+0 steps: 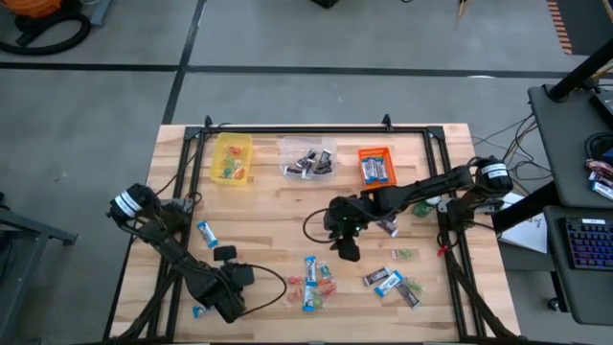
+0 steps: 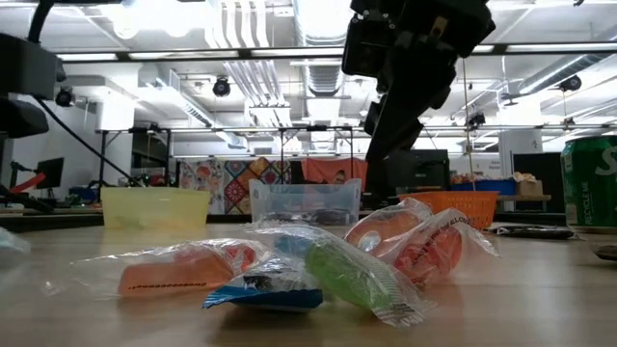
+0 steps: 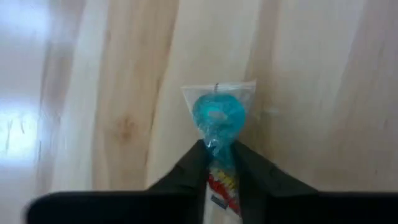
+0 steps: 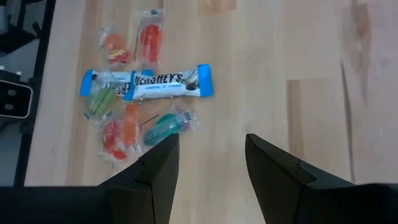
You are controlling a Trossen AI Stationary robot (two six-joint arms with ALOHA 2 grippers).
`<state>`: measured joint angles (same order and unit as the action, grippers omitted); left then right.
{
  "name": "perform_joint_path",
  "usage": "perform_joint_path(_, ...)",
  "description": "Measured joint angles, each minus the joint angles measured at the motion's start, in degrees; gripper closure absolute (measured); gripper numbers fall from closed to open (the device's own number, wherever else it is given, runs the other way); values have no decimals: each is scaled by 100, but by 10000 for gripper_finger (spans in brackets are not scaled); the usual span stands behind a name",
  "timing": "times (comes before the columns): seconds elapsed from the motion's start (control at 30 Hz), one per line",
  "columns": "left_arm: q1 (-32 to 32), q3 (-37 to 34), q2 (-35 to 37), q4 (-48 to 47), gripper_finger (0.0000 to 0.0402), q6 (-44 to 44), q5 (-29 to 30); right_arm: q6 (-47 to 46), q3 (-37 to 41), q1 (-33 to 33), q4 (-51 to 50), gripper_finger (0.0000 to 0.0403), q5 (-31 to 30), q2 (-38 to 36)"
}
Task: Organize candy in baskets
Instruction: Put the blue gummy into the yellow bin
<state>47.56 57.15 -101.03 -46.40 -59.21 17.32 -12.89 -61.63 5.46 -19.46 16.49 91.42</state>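
- The left gripper point(image 1: 203, 309) is low at the near left corner of the worktop point(image 1: 268, 206). In the left wrist view its jaws are closed narrow on the wrapper of a blue candy point(image 3: 216, 121) held just above the wood.
- In the near middle of the worktop there is a loose group of candy point(image 1: 314, 278): blue-and-white bars with red, orange and green pieces. More pieces point(image 1: 393, 283) lie to its right.
- The right gripper point(image 1: 347, 249) hangs above the middle of the worktop, beside this group, with the jaws part open and holding nothing.
- One blue-and-white bar point(image 1: 206, 234) lies alone on the left side.
- At the far edge three baskets stand in a row: the yellow basket point(image 1: 232, 158) with coloured pieces, the clear basket point(image 1: 307, 157) with dark pieces, the orange basket point(image 1: 376, 166) with blue-and-white bars.
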Motion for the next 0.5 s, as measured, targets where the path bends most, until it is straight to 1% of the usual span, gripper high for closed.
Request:
perform_joint_path(0.03, -24, 0, 41, 33, 379, -5, 40, -14, 0, 26, -1, 232, 0, -4)
perform_joint_path(0.1, -91, 2, 143, 43, 392, -8, 177, -19, 0, 81, -5, 232, 0, -13)
perform_joint_path(0.23, -287, 2, 350, 50, 379, 84, 687, -19, 0, 200, -9, 232, 4, -98)
perform_joint_path(0.3, -442, 4, 500, 41, 379, 163, 922, -19, 0, 263, -23, 232, 4, -148)
perform_joint_path(0.4, -851, 11, 723, -238, 385, -42, 1207, -19, 0, 377, -140, 232, 1, -245)
perform_joint_path(0.5, -1402, 11, 973, -764, 389, -323, 1263, -19, 2, 511, -301, 232, 2, -352)
